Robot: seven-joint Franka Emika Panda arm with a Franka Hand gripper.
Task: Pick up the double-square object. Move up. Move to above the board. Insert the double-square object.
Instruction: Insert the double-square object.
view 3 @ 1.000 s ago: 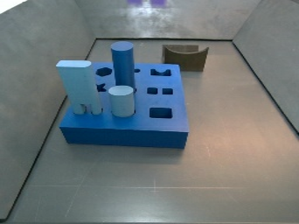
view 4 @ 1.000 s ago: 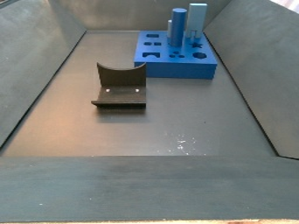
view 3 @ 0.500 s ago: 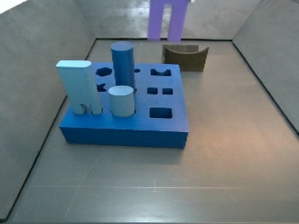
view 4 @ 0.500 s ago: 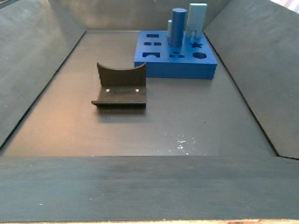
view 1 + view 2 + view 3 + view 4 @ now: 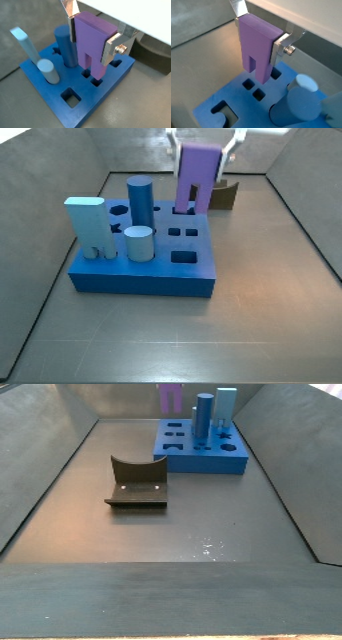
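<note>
Your gripper (image 5: 201,140) hangs from the top of the frame in a side view, pointing straight down, its silver fingers (image 5: 113,45) closed on the upper sides of the double-square object (image 5: 91,44), which it holds upright. In both wrist views the purple prism is over the board (image 5: 85,102), its lower end close above the dark holes near the board's far edge. On the board stand a dark-blue cylinder (image 5: 140,198), a light-blue block (image 5: 84,225) and a pale cylinder (image 5: 139,244); a dark holder (image 5: 136,482) sits on the floor, close to the board.
</note>
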